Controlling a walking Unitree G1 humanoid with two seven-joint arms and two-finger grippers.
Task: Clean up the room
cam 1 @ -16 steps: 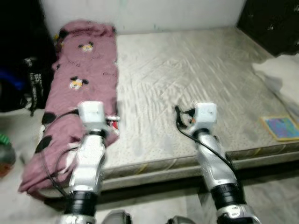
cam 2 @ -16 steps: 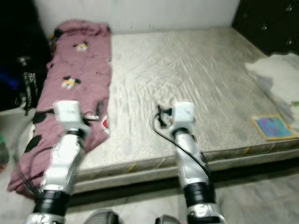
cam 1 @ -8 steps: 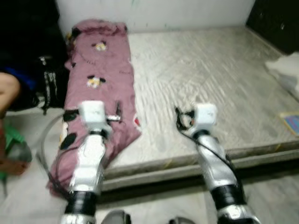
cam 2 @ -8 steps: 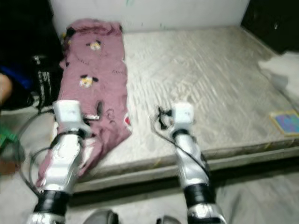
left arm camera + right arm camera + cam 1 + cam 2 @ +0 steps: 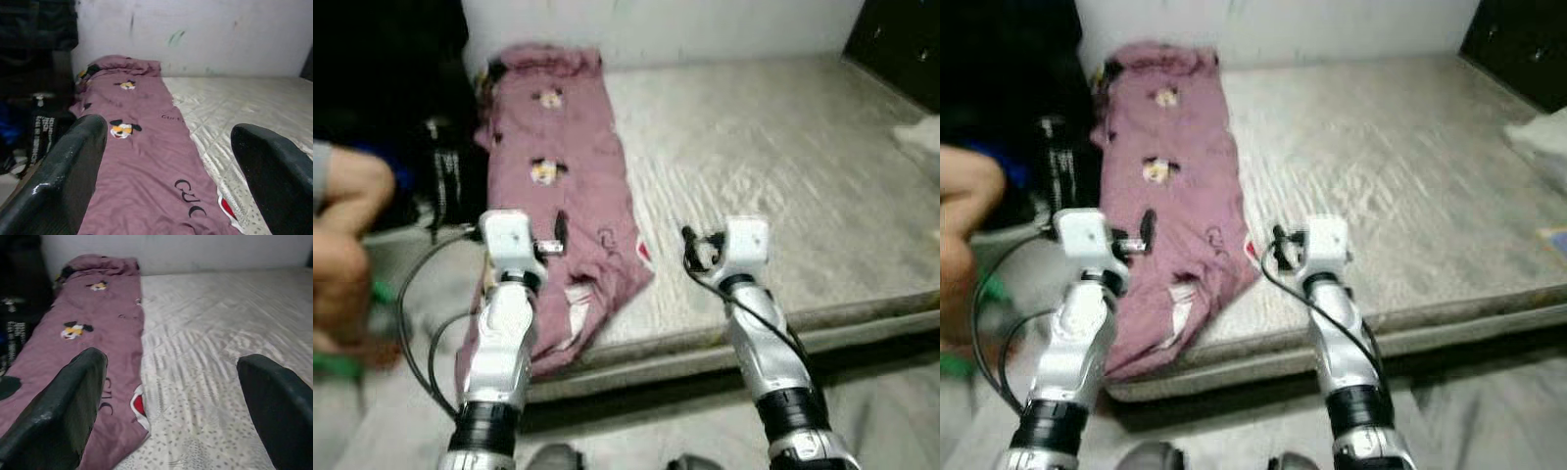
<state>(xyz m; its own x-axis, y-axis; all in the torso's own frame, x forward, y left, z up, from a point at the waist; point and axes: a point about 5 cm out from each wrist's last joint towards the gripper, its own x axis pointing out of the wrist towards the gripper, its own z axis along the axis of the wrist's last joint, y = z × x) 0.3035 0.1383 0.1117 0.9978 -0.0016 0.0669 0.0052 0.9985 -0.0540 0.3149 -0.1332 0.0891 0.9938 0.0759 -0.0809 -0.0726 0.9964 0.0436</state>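
Blanket along the mattress edge, both grippers raised and empty

Blanket (image 5: 566, 201) of dusty pink cloth with small cartoon prints lies in a long strip down the left side of a grey quilted mattress (image 5: 783, 166). Its far end is bunched against the white wall (image 5: 205, 34), and its near end droops over the mattress's front corner toward the floor (image 5: 1489, 411). The head views are somewhat blurred.

Left gripper (image 5: 168, 166) is held over the near part of the blanket, its two black fingers (image 5: 73, 161) spread wide with nothing between them; through the gap the wrist view looks along the pink cloth to the wall. Right gripper (image 5: 176, 406) is held over the mattress just to the right of the blanket's edge, fingers (image 5: 68, 401) likewise wide apart and empty. Neither gripper touches the cloth as far as can be seen.

To the left of the mattress stand dark bags (image 5: 440, 181) in shadow, one with white lettering. A person's bare legs show at the left border, near something green (image 5: 337, 357) on the floor. At the far right lies a pale bundle (image 5: 1542, 142) on the mattress, beside a dark cabinet (image 5: 901, 39) in the corner
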